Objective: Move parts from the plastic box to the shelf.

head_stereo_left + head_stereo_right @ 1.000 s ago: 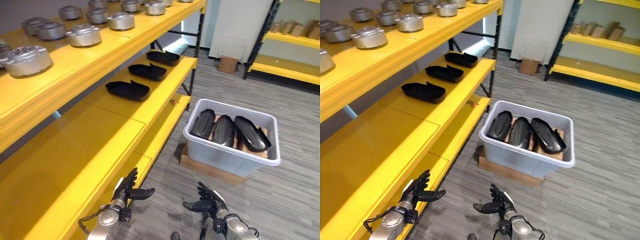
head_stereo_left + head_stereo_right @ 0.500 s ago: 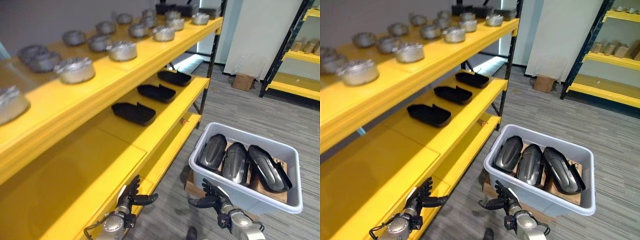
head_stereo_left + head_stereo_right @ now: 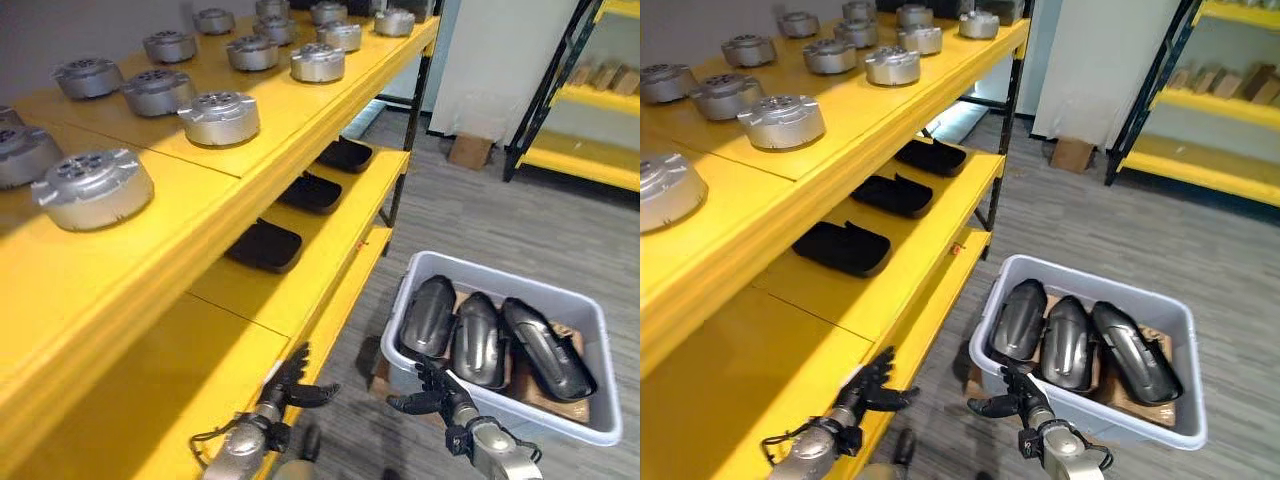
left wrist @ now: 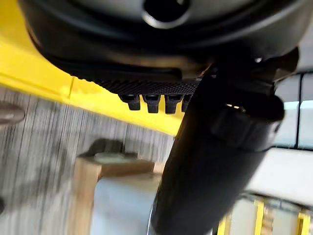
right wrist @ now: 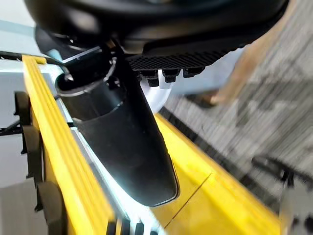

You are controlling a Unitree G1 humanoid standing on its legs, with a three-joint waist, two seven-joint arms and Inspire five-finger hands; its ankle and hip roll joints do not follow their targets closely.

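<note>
A grey plastic box [image 3: 541, 418] stands on the floor to the right of the yellow shelf [image 3: 300, 290]. Three dark curved parts lie side by side in it: one at the left [image 3: 430, 315], one in the middle [image 3: 480, 338], one at the right [image 3: 545, 345]. Three similar black parts [image 3: 265, 245] rest in a row on the middle shelf level. My left hand [image 3: 297, 385] is open with spread fingers beside the low shelf edge. My right hand [image 3: 436, 390] is open and holds nothing, just in front of the box's near left wall.
Several silver round parts [image 3: 218, 117] fill the top shelf level. The box sits on a wooden board [image 3: 384, 377]. A cardboard carton [image 3: 468, 150] and a second yellow rack [image 3: 590, 100] stand at the back right, with grey floor between.
The camera has shifted, so the top shelf level sits lower in view and the box nearer. Both hands stay open, and the right hand now overlaps the box's near wall.
</note>
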